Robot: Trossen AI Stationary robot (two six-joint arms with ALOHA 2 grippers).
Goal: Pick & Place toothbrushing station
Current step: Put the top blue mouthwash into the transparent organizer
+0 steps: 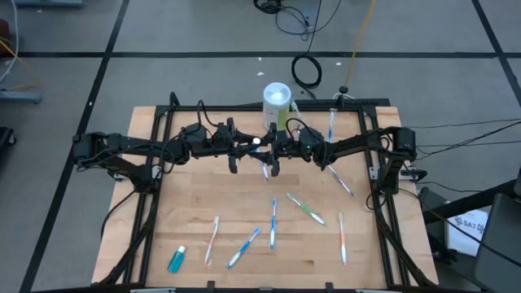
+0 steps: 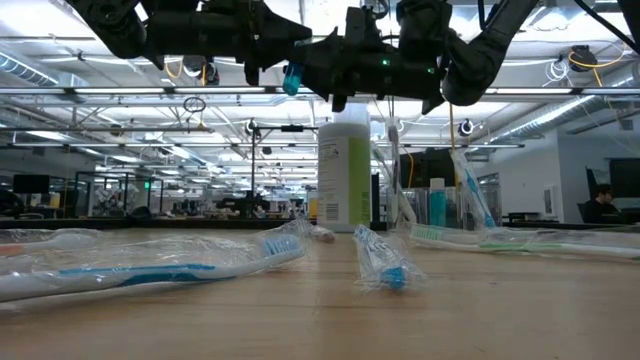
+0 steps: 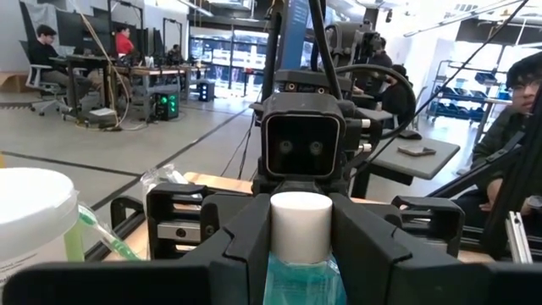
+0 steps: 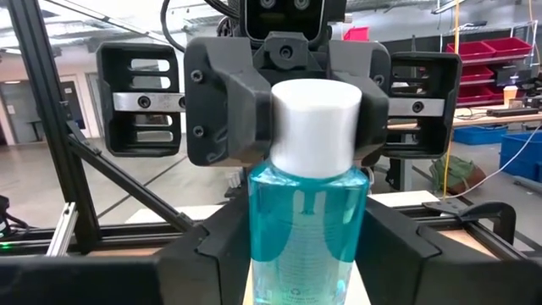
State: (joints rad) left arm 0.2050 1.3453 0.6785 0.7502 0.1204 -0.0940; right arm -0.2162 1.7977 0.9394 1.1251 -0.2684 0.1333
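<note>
A handover is judged to be in hand: a small teal tube (image 4: 309,212) with a white cap is held upright in the air over the far middle of the table (image 1: 195,203), just in front of the cup (image 1: 277,98), between the two arms. The left pincer (image 4: 315,119) is closed on the white cap, and the right pincer (image 4: 309,263) is seen with its fingers pressed against the teal body below. For the step to be done well, one grip should be confirmed firm before the other is released. The releasing fingers should be opened fully and drawn straight back, so that the tube is neither twisted nor dragged. The tube should be kept upright and then carried to the cup without being brushed against the other arm. A slip is judged most likely at the smooth cap. Counted in the high view, two tubes are found: the one in the air and a second tube (image 1: 177,259) lying at the near left of the table. One cup is seen, with a green label on its outside. Eight toothbrushes are counted lying loose: five across the near half, one just below the two pincers, one under the right arm (image 1: 340,179) and one at the far right (image 1: 331,126). Any others near the cup or beneath the arms cannot be told.
</note>
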